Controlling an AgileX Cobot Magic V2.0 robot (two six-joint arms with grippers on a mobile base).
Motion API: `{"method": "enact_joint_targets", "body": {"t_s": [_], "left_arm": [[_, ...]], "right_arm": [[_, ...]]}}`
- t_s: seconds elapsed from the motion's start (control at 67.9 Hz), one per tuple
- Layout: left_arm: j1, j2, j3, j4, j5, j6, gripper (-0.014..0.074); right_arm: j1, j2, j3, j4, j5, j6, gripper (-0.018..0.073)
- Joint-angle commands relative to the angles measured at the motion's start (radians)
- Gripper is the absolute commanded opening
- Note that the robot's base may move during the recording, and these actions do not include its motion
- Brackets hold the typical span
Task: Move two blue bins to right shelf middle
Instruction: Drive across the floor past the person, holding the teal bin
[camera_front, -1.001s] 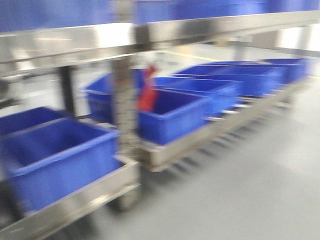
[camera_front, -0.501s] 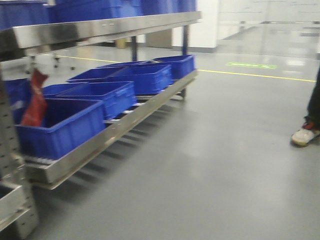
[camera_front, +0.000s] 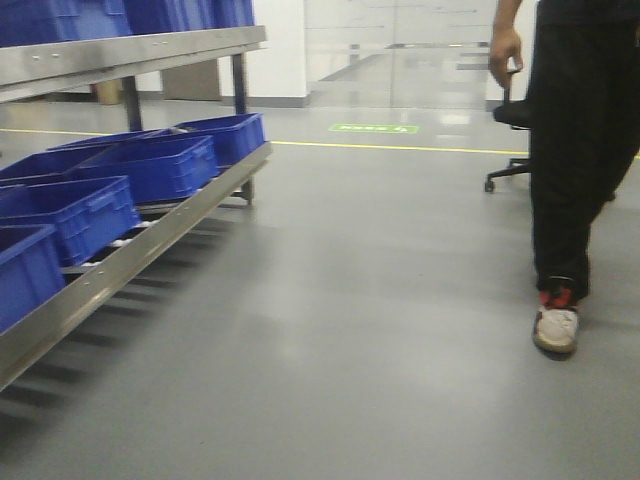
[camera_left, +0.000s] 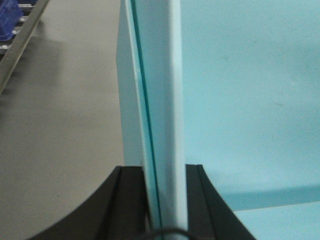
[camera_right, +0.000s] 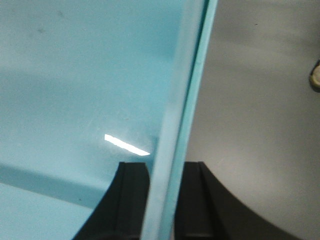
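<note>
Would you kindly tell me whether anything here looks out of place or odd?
Nothing is spilled or broken; the blue bins sit in a tidy row on the low shelf. The one oddity is a person mid-stride on the open floor on the right, beside an office chair. Both arms' jaws clamp a pale bin.

This is looking like a warehouse or factory hall: a long steel rack (camera_front: 150, 248) is carrying rows of blue bins (camera_front: 155, 165), a polished grey floor (camera_front: 330, 330) is spreading beside the rack, and a yellow line (camera_front: 400, 148) and a green marking (camera_front: 373, 128) are lying beyond the rack's far end.
</note>
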Motion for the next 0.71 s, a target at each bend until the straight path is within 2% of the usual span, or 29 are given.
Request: {"method": "enact_joint_targets", "body": {"t_s": [0.0,0.692], "left_arm": [[-0.003,-0.025,-0.024,-0.014,-0.11,0.012,-0.0111],[-0.003,-0.025,-0.024,-0.014,-0.11,0.012,-0.0111]], "right_arm": [[-0.003,-0.019,-0.015,-0.017,-0.056,-0.016,-0.0153],[-0.003,-0.019,-0.015,-0.017,-0.056,-0.016,-0.0153]]}}
